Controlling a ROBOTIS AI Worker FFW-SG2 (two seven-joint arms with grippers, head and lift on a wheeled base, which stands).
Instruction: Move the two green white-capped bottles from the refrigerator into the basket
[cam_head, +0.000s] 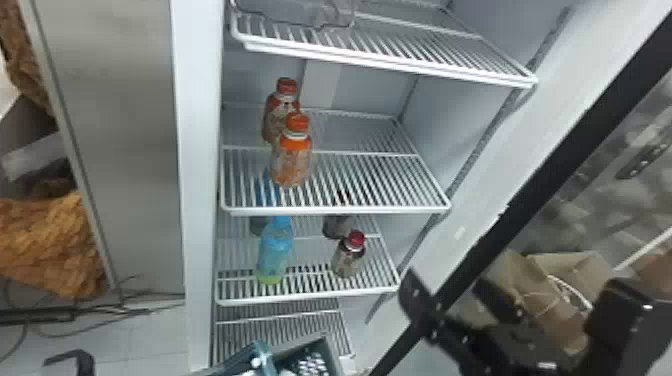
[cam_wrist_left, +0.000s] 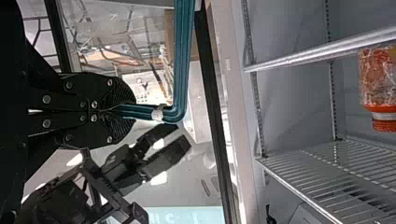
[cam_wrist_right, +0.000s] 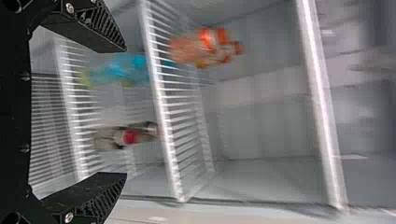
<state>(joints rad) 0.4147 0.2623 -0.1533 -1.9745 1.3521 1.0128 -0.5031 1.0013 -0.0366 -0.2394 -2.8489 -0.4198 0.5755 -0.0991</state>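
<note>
The left gripper (cam_wrist_left: 122, 111) is clenching the handle of the basket (cam_head: 300, 343), its two black, ridged fingers pressing together on it. This handle (cam_wrist_left: 184, 56) is showing long parallel grooves; it is bending in a rounded corner and wearing a small white clip (cam_wrist_left: 159, 113). The right gripper (cam_head: 450, 295) is being released, with its fingers standing wide apart and holding nothing, near the black-framed door (cam_head: 467, 265).

The basket, in dark blue-green, is lying low at the bottom edge of the head view, in front of the refrigerator (cam_head: 200, 200). Inside it, some whitish shapes are showing, but I cannot tell if they are the green white-capped bottles.

On the middle white wire shelf (cam_head: 335, 210), two orange-capped bottles are standing, round and with narrow shoulders: the front one (cam_head: 291, 162) is glossy orange, and the other (cam_head: 280, 115) is standing just behind. On the shelf below, a blue bottle (cam_head: 274, 250) with yellow-green base is standing apart from a short, dark bottle (cam_head: 348, 257) with a red cap. Outside, at the left, a wrinkled, orange-brown material (cam_head: 50, 245) is lying near thin dark cables (cam_head: 95, 317).
</note>
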